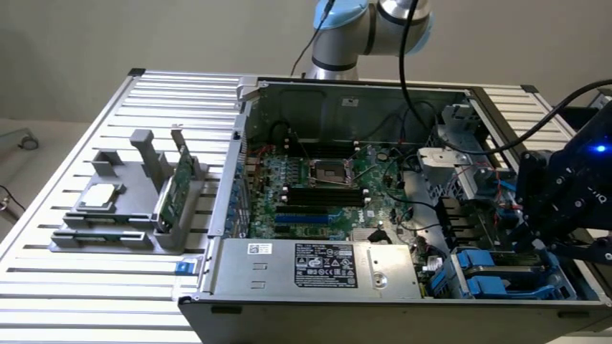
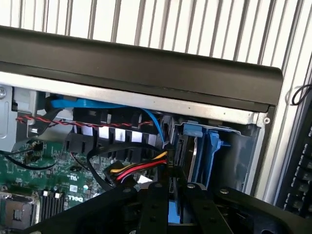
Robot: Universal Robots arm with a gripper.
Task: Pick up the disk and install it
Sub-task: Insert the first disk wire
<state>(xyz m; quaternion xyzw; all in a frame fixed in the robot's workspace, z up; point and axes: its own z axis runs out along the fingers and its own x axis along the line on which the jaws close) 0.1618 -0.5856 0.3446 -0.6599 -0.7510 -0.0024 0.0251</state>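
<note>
Gripping the disk (image 2: 182, 152) edge-on, the pincer (image 2: 173, 189) holds it in the blue bay (image 2: 213, 146) of the computer case (image 2: 146, 68), just ahead.

An open computer case (image 1: 363, 100) is set on a slatted table (image 1: 57, 287). At its nine o'clock in the exterior view, a green circuit card (image 1: 174, 188) is held in a grey fixture (image 1: 115, 239).
</note>
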